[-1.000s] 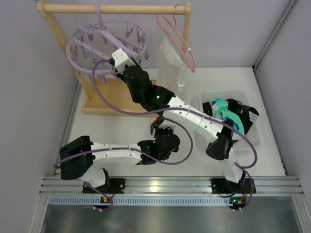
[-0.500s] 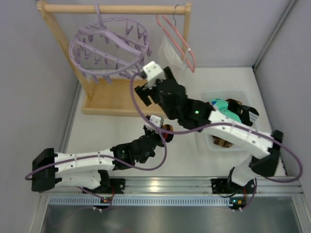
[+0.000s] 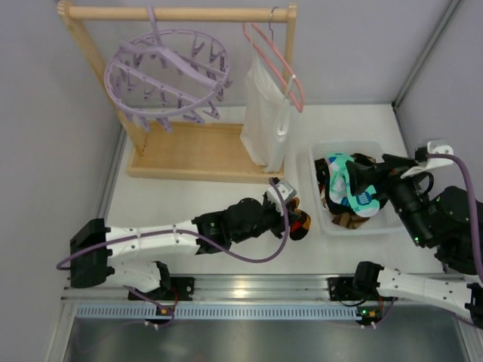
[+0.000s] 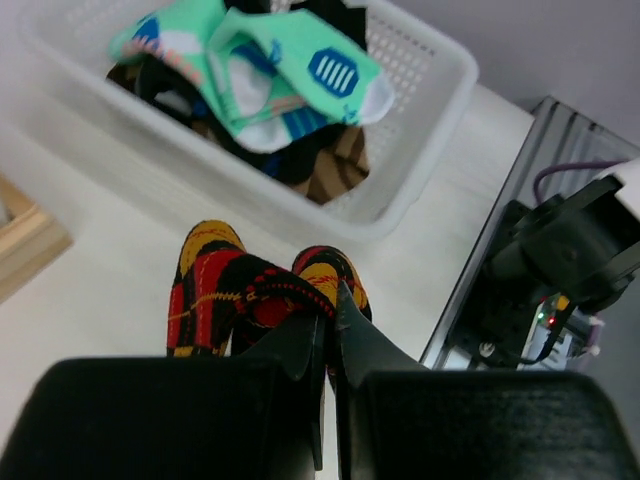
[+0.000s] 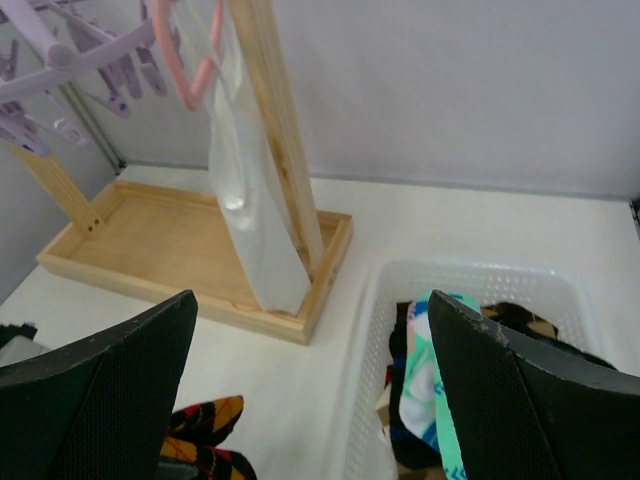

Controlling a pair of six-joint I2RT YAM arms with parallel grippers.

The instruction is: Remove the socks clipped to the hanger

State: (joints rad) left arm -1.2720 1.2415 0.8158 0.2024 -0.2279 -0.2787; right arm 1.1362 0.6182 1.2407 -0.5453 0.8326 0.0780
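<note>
**Left wrist view: socks pinched just beside the basket**

Our left gripper is pressed together on the red-orange-black socks. It grips them mid-length so both ends hang below, which we judge suits a drop into the basket ahead. Our right gripper stands spread wide above that basket, holding nothing. Teal socks lie inside. On the hanger we see only bare clips.

The hanger is hung from a wooden stand at 11 o'clock on the tabletop, with a garment hung at its 3 o'clock. A bin is set at 3 o'clock, with socks piled in it. One sock is seen just beside the bin's 9 o'clock wall.
</note>
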